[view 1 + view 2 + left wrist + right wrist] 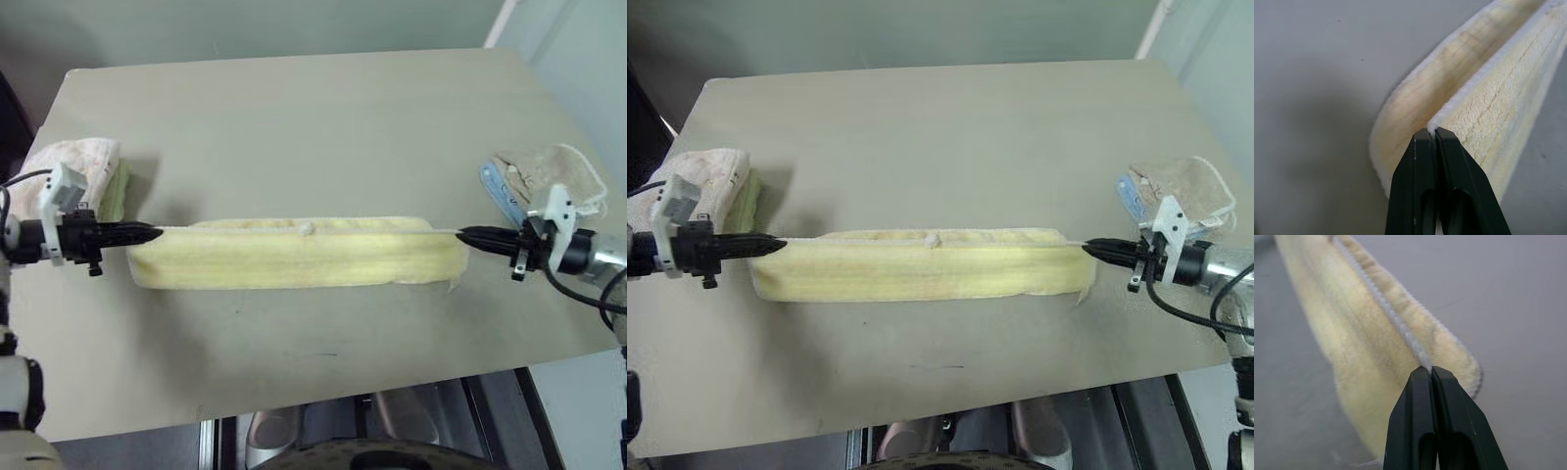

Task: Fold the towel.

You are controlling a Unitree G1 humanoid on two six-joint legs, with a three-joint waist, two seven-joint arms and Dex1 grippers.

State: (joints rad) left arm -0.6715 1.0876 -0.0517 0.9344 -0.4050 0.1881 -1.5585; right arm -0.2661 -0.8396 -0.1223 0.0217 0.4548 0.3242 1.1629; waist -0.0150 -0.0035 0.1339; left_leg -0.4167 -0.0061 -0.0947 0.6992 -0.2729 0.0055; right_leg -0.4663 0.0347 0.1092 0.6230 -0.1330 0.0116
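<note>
The towel (299, 257) is lying across the table (313, 117), stretched between the two grippers. The left gripper (155, 232) is pinching the cream hem at one end, fingers pressed together on it. The right gripper (462, 234) is pinching the hem at the other end the same way. Behind each gripper another folded towel is lying, one beside the left gripper (78, 166) and one beside the right gripper (549, 176).

Left gripper (147, 233) — a black, slim body tapering to a sharp point, with a white angular bracket on top of the wrist and a thin black cable looping off behind it. Right gripper (468, 235) matches: black tapered fingers (1449, 431), a white bracket, a silver metal cuff at the wrist — black cables curling away beneath. Up close, the fingers are matt black wedges with hollowed inner faces.
</note>
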